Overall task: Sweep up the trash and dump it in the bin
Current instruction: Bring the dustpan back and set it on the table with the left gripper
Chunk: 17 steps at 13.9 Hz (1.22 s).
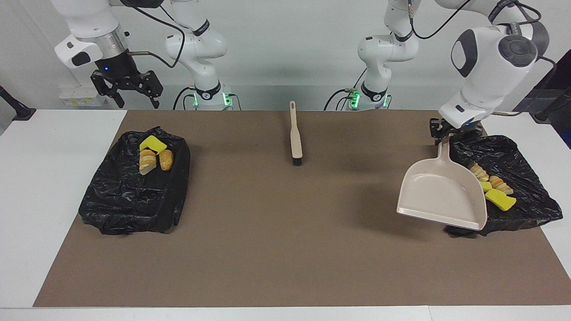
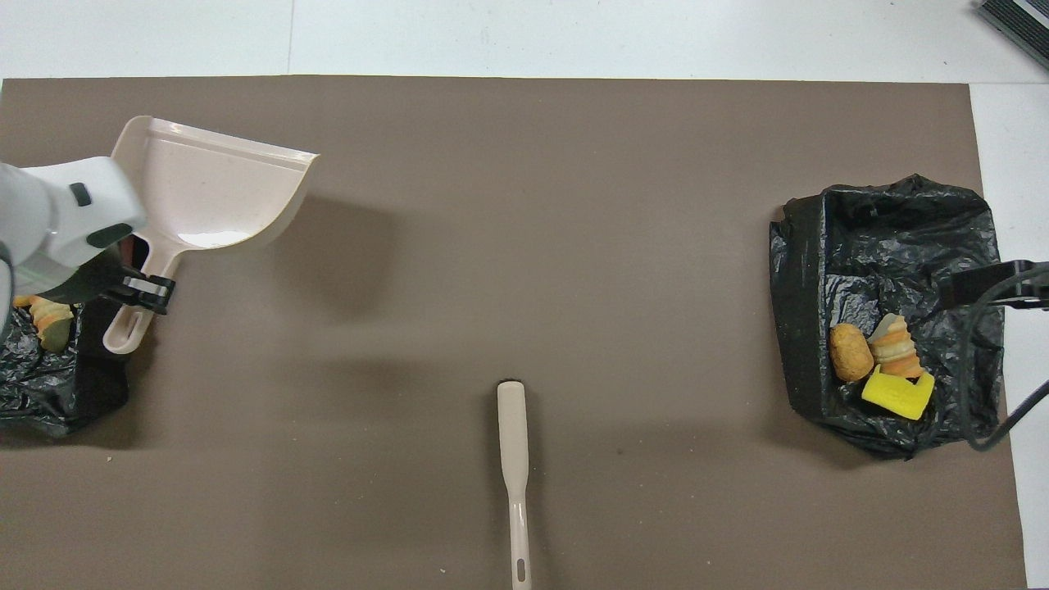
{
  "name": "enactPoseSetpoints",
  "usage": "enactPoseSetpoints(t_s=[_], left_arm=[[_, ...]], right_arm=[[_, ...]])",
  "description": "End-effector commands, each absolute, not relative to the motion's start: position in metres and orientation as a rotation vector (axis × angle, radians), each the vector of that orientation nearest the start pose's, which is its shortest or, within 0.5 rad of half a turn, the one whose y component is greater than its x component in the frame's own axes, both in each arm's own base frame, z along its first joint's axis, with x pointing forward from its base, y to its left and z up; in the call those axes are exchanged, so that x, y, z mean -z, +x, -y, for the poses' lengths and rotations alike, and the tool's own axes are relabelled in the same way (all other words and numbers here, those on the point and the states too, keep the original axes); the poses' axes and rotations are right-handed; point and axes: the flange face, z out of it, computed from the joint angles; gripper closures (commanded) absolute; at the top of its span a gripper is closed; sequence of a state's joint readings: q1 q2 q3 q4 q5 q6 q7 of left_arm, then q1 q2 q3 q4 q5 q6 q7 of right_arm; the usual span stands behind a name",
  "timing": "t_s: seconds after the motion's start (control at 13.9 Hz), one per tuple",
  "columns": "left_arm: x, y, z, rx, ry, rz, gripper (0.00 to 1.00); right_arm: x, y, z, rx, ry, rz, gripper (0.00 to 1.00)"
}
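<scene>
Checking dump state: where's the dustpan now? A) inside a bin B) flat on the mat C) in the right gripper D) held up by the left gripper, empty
D: the left gripper grips the handle of the dustpan, raised beside the bin, nothing in its scoop.
</scene>
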State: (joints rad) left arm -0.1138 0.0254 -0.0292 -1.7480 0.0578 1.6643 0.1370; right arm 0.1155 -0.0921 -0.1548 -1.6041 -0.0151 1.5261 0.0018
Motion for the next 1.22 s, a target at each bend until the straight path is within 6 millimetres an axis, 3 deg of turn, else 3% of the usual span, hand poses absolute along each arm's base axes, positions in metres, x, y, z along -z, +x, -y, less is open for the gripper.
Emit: enactPoseSetpoints(t_s=[0.0, 0.22, 0.29, 0.36, 0.5, 0.65, 0.93, 1.15], left_arm=[[-0.543, 0.543, 0.113, -0.109, -3.133, -0.338, 1.0], [-0.543, 0.535, 0.176, -0.046, -3.137, -0.41, 1.0], [-0.536, 0.53, 0.206, -0.041, -3.133, -0.447, 1.0], [-0.517, 0.531, 0.229, -0.047, -3.133, -0.436, 1.0], [-0.499, 0.532, 0.26, -0.033, -3.149, -0.417, 1.0], [-0.462, 0.531, 0.311, -0.044, -3.185, -0.308, 1.0], [-0.417, 0.53, 0.362, -0.003, -3.231, -0.275, 1.0], [-0.403, 0.52, 0.376, -0.028, -3.226, -0.274, 1.0]], right_arm=[[-0.657, 0.515, 0.051, 0.001, -3.12, -0.075, 0.0], [-0.656, 0.513, 0.054, 0.008, -3.125, -0.08, 0.0], [-0.656, 0.513, 0.053, 0.006, -3.121, -0.077, 0.0], [-0.655, 0.512, 0.054, 0.0, -3.115, -0.065, 0.0], [-0.657, 0.512, 0.054, 0.0, -3.112, -0.045, 0.0], [-0.656, 0.512, 0.054, 0.002, -3.116, -0.046, 0.0], [-0.655, 0.513, 0.051, 0.008, -3.127, -0.037, 0.0], [-0.652, 0.513, 0.049, 0.05, -3.133, -0.023, 0.0]])
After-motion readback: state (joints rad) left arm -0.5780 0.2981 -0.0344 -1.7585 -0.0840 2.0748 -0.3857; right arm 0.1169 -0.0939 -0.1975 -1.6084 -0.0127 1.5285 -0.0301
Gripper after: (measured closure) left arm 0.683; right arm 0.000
